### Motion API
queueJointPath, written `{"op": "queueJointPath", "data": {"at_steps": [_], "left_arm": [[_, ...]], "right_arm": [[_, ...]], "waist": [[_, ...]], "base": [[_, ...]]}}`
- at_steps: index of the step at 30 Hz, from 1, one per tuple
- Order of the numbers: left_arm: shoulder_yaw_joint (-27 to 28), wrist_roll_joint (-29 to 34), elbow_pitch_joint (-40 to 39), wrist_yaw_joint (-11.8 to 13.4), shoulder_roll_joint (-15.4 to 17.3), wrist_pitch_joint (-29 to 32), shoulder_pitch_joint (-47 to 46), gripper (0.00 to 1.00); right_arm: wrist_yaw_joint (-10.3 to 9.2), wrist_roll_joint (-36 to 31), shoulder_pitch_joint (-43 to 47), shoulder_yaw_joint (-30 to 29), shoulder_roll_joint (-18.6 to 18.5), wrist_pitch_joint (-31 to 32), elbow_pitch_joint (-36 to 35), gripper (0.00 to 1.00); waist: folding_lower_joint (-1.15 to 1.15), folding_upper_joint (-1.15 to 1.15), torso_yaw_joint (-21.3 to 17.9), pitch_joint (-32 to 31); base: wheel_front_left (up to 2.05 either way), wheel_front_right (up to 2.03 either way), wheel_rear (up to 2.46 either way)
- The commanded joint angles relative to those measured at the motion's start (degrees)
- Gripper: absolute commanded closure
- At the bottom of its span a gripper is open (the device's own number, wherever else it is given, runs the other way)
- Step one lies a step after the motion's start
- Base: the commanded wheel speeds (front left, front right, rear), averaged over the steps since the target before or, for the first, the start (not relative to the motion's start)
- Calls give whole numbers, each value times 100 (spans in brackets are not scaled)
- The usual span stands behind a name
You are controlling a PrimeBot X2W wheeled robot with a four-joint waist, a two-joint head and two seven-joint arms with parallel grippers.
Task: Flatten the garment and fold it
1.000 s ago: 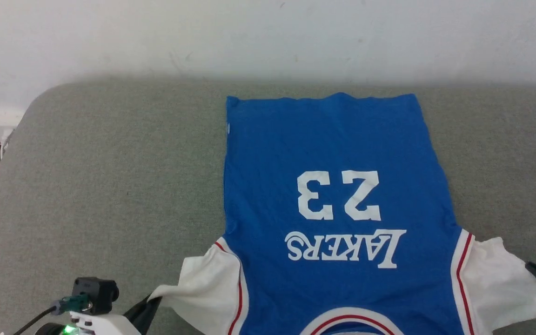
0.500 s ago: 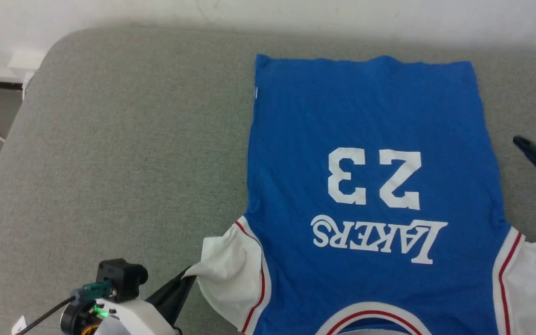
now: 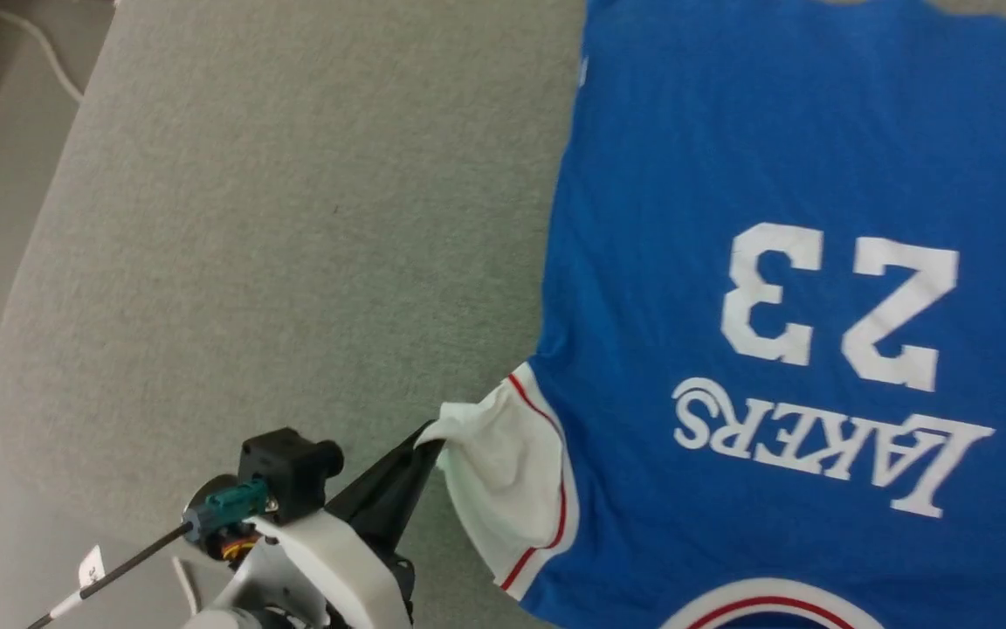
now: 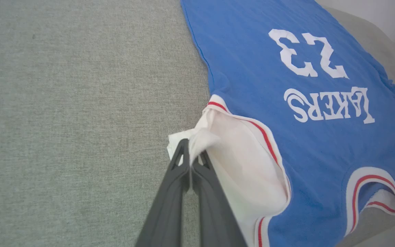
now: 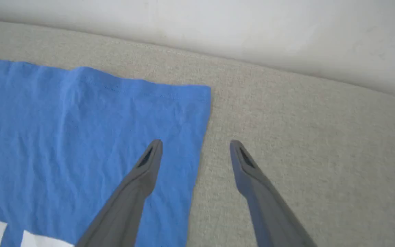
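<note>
Across the grey padded surface [image 3: 250,218], the blue LAKERS 23 jersey [image 3: 730,157] is lying print-up and mostly spread, its body looking nearly smooth with faint wrinkles toward the hem. The left gripper [image 4: 191,156] is pinching the bunched tip of the white sleeve [image 4: 245,171], jaws closed on the cloth, so flattening appears to be under way at that side. The right gripper [image 5: 194,145] is poising with jaws spread wide and empty, straddling the jersey's side edge near the hem corner [image 5: 201,94]. No fold is showing yet; all the folding seems to be waiting.
</note>
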Motion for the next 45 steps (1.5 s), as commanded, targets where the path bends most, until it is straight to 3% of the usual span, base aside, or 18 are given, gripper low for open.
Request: {"op": "queueJointPath", "data": {"at_steps": [1,5,18,19,20,21,30,39,45], "left_arm": [[-47,44,3,-31,-90,-97,-123,100],[-141,141,-56,-35,-202,-224,-223,100],[-262,227,-179,14,-287,-310,-264,100],[-266,223,-171,19,-290,-312,-260,100],[-270,221,-162,22,-290,-312,-258,100],[-273,221,-153,25,-288,-310,-257,100],[-254,158,-34,49,-261,-321,-232,100],[-67,78,97,179,-59,-236,-85,100],[41,-22,99,333,58,-139,190,100]], "right_arm": [[-4,-124,-311,-63,18,11,201,0],[-4,-533,-684,-70,-46,-65,674,0],[-4,-770,-1018,103,-102,-362,1503,0],[-4,-767,-1006,139,-113,-331,1557,52],[-4,-766,-996,179,-131,-309,1593,96],[-4,-763,-989,212,-157,-299,1621,100],[-4,-596,-763,416,-166,-390,1836,100],[-4,-270,20,720,-3,-237,2043,100],[-4,290,969,1043,-20,-108,1569,100]], "waist": [[-1,0,578,631],[-1,0,680,760],[-1,0,806,938],[-1,0,803,930],[-1,0,798,920],[-1,0,792,907],[-1,0,555,484],[-1,0,-122,-503],[-1,0,-603,-1123]], "base": [[0,0,0],[0,0,0],[0,0,0],[0,0,0],[0,0,0],[0,0,0],[0,0,0],[0,0,0],[0,0,0]]}}
